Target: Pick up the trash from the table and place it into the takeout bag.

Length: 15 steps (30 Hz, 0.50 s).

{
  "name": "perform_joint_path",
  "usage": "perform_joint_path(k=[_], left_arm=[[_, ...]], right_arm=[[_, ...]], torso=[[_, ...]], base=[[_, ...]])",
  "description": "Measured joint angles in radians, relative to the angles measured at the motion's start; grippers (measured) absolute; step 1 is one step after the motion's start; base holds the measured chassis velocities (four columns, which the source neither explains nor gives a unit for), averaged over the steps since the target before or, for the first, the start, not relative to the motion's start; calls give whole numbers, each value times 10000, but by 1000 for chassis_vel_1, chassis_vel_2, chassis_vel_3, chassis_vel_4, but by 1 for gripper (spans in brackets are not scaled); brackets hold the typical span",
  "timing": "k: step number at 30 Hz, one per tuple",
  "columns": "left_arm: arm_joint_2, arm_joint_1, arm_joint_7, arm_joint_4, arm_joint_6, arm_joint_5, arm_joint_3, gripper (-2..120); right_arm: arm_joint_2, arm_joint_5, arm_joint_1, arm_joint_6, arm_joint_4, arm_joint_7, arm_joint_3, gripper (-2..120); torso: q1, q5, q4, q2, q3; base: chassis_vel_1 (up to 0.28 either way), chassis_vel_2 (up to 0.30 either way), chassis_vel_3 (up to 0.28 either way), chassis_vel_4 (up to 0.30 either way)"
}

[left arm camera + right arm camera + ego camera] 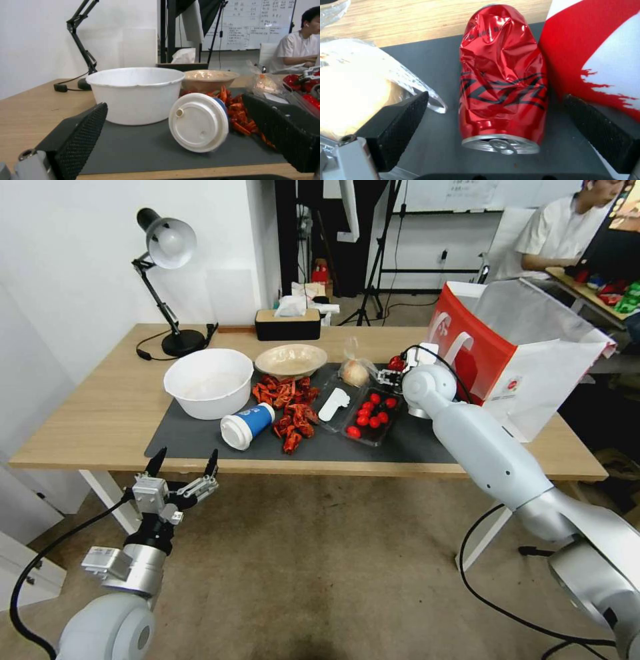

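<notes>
A: Right tool (493, 117) state?
B: Released, fingers spread either side of the crushed red can (501, 80), no contact. It sits over the far right part of the dark grey mat (200, 437), just left of the takeout bag (533, 347).

A: Can's look?
B: Lying on its side on the mat, glossy red, deeply dented, black zigzag lettering, silver top end with pull tab facing the wrist camera. Clear bag with pale lump (356, 87) just to its left; the takeout bag's red panel just to its right.

A: Left tool (183, 465)?
B: Released, hanging at the desk's (100, 413) near edge, apart from everything.

A: Beyond it?
B: Blue-white lidded paper cup (247, 425) on its side, lid toward the near edge. White bowl (208, 382) behind it; shallow beige bowl (291, 360) farther back.
</notes>
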State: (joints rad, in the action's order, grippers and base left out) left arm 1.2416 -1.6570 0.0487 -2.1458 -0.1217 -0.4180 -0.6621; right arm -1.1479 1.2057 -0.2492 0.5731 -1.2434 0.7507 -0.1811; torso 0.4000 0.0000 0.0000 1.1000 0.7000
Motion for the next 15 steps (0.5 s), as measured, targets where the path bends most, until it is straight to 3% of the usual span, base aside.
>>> perform_joint_path(k=[15], left_arm=[[-27, -8, 6, -35, -5, -54, -82, 100]], right_arm=[[-260, 92, 210, 13, 641, 34, -1, 100]], torso=[[0, 0, 0, 0, 0]], base=[[0, 0, 0, 0]])
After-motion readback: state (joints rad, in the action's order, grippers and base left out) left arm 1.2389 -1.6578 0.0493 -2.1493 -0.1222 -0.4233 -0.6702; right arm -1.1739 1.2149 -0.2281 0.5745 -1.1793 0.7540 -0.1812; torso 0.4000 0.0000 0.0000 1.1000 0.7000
